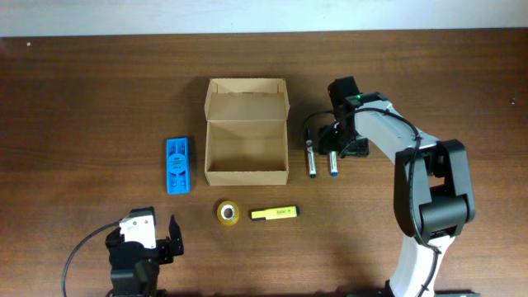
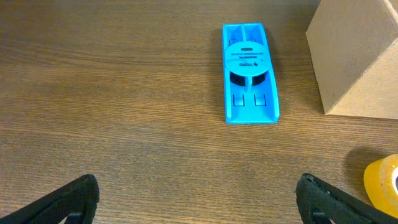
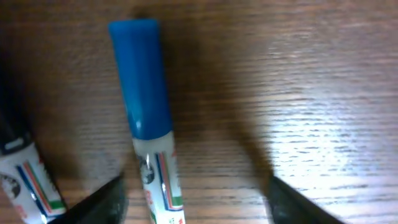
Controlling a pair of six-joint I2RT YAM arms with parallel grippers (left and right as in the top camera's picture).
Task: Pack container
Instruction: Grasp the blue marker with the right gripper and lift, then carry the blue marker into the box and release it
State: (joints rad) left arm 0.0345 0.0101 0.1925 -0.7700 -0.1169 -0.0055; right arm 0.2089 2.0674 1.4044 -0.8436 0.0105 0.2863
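Note:
The container [image 1: 246, 172] is a tan cardboard box, open and empty, with its flap lid [image 1: 247, 98] standing up at the back. One of its corners shows in the left wrist view [image 2: 354, 56]. My right gripper [image 1: 332, 142] is open, low over two markers to the right of the box. In the right wrist view the blue-capped marker [image 3: 142, 81] lies between my open fingers [image 3: 196, 205], close to the left one. The black-capped marker [image 3: 18, 168] lies outside them. My left gripper [image 2: 199, 199] is open and empty at the front left [image 1: 144, 235].
A blue plastic item [image 1: 177, 165] lies left of the box and shows ahead in the left wrist view [image 2: 250, 74]. A yellow tape roll [image 1: 228, 212] and a yellow highlighter [image 1: 274, 214] lie in front of the box. The tape's edge shows in the left wrist view [image 2: 382, 180].

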